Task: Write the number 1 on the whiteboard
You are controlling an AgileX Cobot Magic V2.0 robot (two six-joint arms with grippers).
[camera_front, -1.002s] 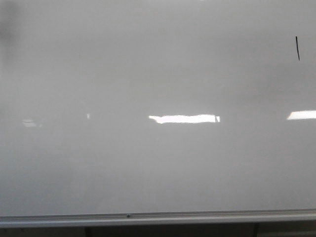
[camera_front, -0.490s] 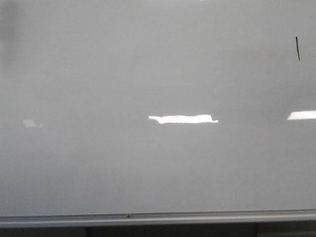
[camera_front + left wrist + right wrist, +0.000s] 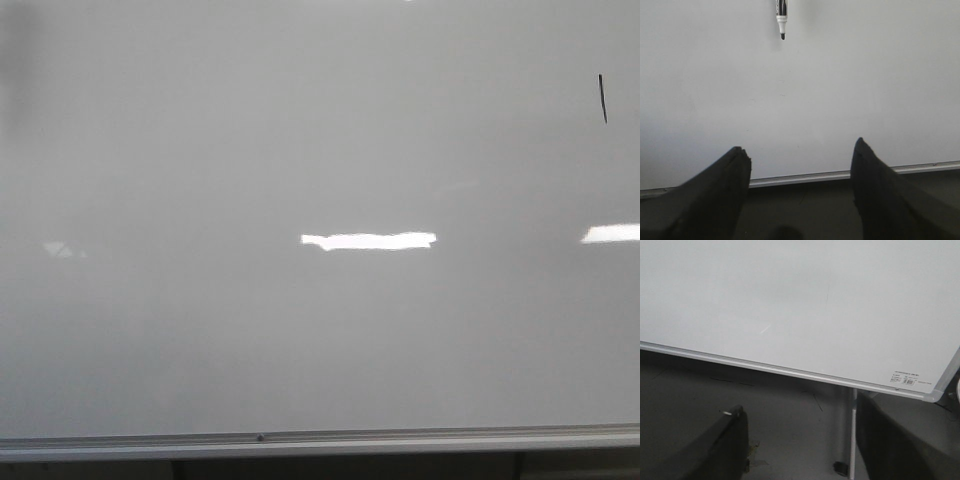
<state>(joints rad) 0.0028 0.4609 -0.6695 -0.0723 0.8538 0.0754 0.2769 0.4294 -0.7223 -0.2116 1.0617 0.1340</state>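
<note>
In the front view the whiteboard filled almost the whole picture, glossy and pale grey, with a darker smudge in its upper left corner and bright reflections of lamps across the middle. Its silver bottom rail ran along the lower edge, and no arm was visible there. Far on the right, near the top, stood the number 1, a short thin black stroke, nearly vertical and leaning a little (very small against the board). In the left wrist view the left end effector had its two dark fingers spread wide apart with nothing between them, and it faced the board and the rail. A marker with a white body and a dark tip hung against the board with the tip down; its upper part was cut by the edge of the picture, so I cannot tell what kept it there. In the right wrist view the right end effector was also wide open and empty, well apart from the board. Beyond it were the board's lower right corner with a small label, the metal leg of the stand and the dark floor.
</note>
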